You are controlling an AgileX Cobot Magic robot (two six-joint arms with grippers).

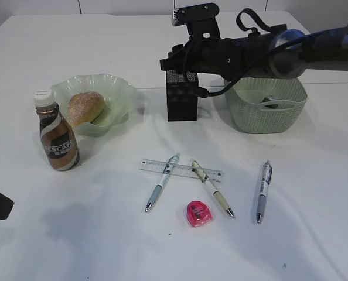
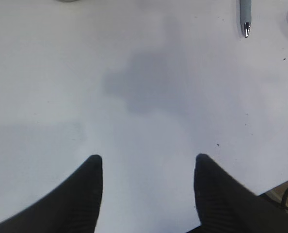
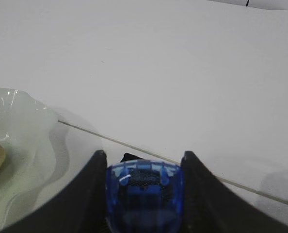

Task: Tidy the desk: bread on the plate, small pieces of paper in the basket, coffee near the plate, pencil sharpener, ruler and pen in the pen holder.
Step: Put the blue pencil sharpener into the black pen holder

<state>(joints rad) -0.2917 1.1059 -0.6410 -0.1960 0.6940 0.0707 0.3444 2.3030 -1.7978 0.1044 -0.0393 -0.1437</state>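
White bench [image 1: 103, 52] fills every view, plain and matte with soft shadows on it. Right claw [image 3: 144, 167] is clamped on a translucent blue pencil sharpener [image 3: 144, 194], ribbed along its rounded top edge, and holds it directly above the black mesh pen holder [image 1: 181, 99]; dark mesh shows through the blue plastic. Just right of the holder stands the pale green woven basket [image 1: 268, 114], with something small and dark inside that is too blurred to name. To the left, the wavy-rimmed green plate [image 1: 112, 88] carries a round, sugar-dusted bread roll [image 1: 84, 108], and the brown coffee bottle [image 1: 57, 133] with a white cap stands upright just beside the plate.

Nearer the front, a clear ruler [image 1: 186, 170] lies flat with a light blue pen [image 1: 162, 182] and a cream pen [image 1: 212, 188] crossing it. A silver-blue pen [image 1: 263, 183] lies apart to the right. A pink sharpener [image 1: 199, 214] sits in front of the two crossed pens.

Left claw [image 2: 146, 165] hangs with its fingers apart over bare bench, gripping nothing; a pen tip [image 2: 246, 24] shows at the top edge of its view.
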